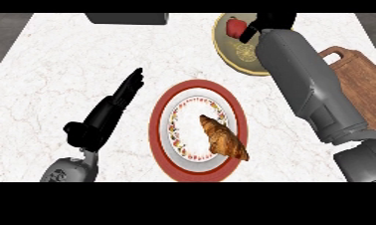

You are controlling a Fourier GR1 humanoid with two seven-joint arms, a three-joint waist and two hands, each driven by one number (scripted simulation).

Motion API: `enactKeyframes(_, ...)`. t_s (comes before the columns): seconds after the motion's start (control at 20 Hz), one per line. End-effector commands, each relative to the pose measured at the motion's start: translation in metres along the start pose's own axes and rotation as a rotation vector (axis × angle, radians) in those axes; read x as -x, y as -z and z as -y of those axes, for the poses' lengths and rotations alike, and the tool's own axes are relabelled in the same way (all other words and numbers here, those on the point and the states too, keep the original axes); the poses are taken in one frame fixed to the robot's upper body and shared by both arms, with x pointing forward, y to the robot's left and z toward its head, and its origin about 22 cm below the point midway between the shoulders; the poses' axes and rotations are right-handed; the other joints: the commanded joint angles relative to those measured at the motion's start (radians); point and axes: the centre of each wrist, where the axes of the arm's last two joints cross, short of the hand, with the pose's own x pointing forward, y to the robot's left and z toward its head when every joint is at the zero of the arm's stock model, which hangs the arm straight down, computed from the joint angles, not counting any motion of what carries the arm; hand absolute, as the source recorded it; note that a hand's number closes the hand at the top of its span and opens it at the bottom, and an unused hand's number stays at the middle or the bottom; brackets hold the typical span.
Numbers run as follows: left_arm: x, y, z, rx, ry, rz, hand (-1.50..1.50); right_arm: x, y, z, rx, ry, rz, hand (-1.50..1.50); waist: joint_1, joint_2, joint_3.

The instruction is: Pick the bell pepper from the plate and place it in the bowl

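The red bell pepper (pixel 234 27) is over the inside of the yellowish patterned bowl (pixel 234 57) at the back right. My right hand (pixel 269 22) is right beside it, black fingers curled against the pepper's right side; the grey forearm hides the bowl's right part. The red-rimmed plate (pixel 163 119) with a flowered white centre lies in the middle front and carries a brown croissant (pixel 222 137). My left hand (pixel 110 112) rests open on the counter to the left of the plate, fingers straight and pointing away from me.
A dark grey box-like object (pixel 129 18) sits at the counter's back edge, left of the bowl. A brown wooden cutting board (pixel 356 72) lies at the right edge, partly under my right forearm. White marble counter (pixel 66 59) spreads to the left.
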Motion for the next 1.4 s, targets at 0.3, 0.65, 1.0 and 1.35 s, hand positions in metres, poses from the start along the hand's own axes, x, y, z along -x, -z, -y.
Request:
enactKeyframes(0.3, -0.003, -0.003, 0.004, -0.004, -0.004, 0.009, 0.0, 0.017, 0.023, 0.027, 0.075, 0.208, 0.092, -1.5, -0.004, -0.006, -0.001)
enactKeyframes(0.65, -0.001, 0.0, -0.002, -0.025, -0.008, -0.009, 0.0, 0.04, 0.038, 0.046, 0.283, 0.511, -0.062, -1.5, -0.02, -0.011, 0.0)
enactKeyframes(1.0, -0.001, 0.003, -0.013, -0.078, -0.007, -0.033, 0.0, 0.105, 0.043, 0.062, 0.321, 0.617, -0.104, -1.5, -0.067, -0.026, -0.001)
enactKeyframes(1.35, -0.003, -0.002, -0.008, -0.064, -0.019, -0.031, 0.0, 0.207, 0.018, 0.068, 0.402, 0.668, -0.108, -1.5, -0.068, -0.025, -0.001)
